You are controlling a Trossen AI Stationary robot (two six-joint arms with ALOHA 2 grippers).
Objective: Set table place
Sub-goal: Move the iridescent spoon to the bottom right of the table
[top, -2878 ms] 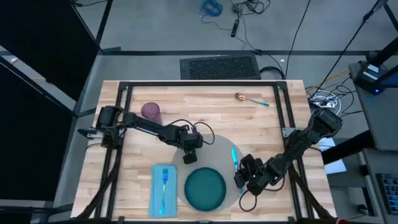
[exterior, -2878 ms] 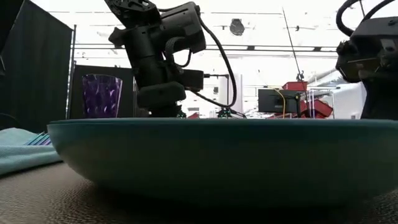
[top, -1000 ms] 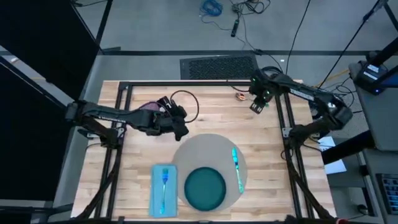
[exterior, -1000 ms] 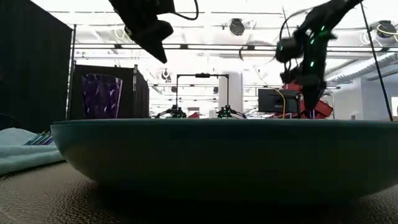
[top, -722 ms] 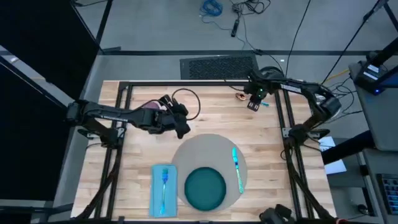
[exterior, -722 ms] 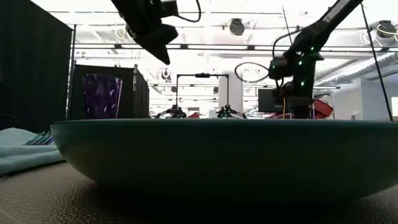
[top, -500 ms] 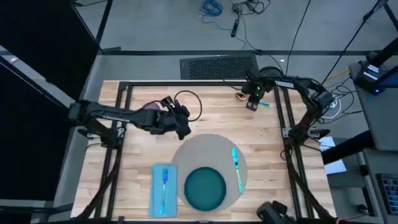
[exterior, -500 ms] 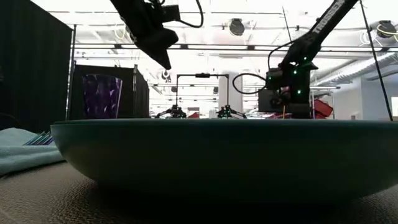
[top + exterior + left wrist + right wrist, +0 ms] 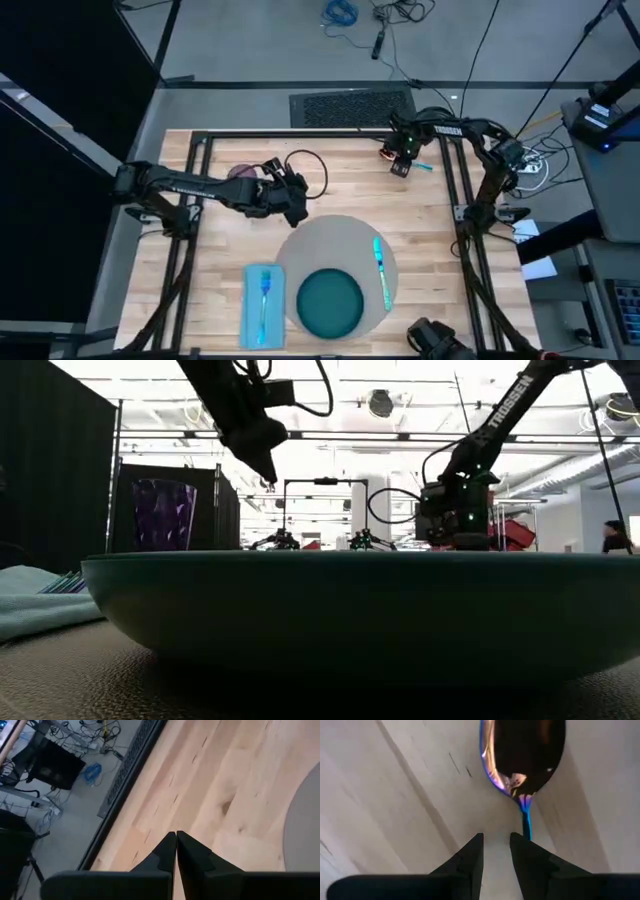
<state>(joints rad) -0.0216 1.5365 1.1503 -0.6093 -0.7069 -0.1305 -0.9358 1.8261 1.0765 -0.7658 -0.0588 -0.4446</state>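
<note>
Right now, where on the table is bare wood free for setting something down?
Free: the wood between the round grey placemat and the table's right frame rail. Crowded: the left tool near the purple cup, and the right tool over the iridescent spoon.

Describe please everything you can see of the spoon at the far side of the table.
The spoon looks like shiny metal with an iridescent finish, a dark reflective bowl with purple and gold tints and a thin blue handle. It lies flat on the table near the far edge, on the right side. The right tool is close above the handle, fingers slightly apart, not touching it as far as visible.
</note>
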